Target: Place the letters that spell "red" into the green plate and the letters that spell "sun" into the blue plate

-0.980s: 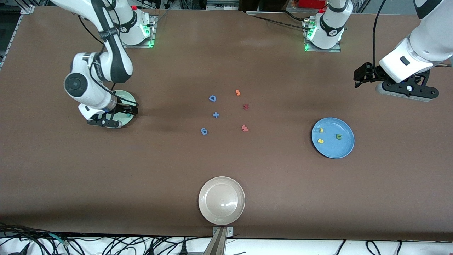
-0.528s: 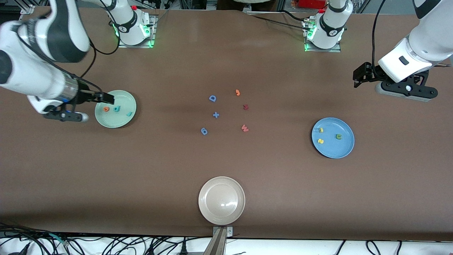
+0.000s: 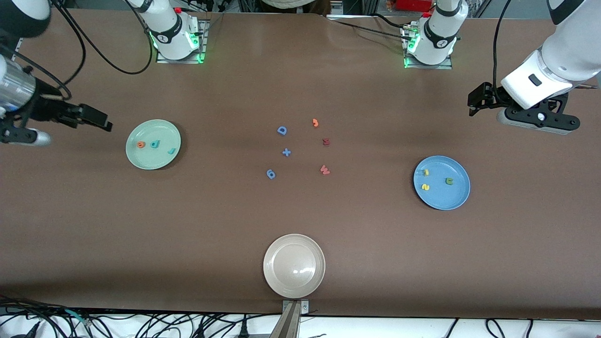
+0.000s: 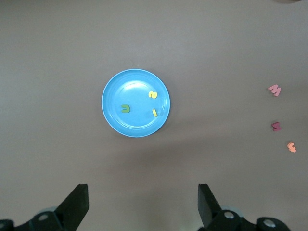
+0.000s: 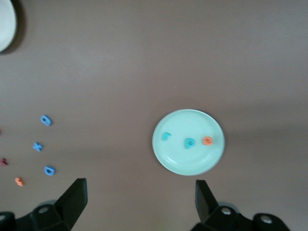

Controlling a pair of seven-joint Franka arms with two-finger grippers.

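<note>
Sorting looks complete: the orange round foam "e" (image 3: 141, 144), teal foam "d" (image 3: 154, 144) and thin teal "r" (image 3: 172, 151) lie in the round mint-green plate (image 3: 162, 129) toward the right arm's end of the table, while the yellow "s" (image 3: 425, 187), yellow "u" (image 3: 426, 172) and dark green "n" (image 3: 449, 180) lie in the round blue plate (image 3: 458, 199) toward the left arm's end. The right gripper (image 3: 96, 118) hangs wide and empty near its table edge; the left gripper (image 3: 478, 99), also wide and empty, waits aloft. Best retreat is high and clear, leaving both plates undisturbed.
</note>
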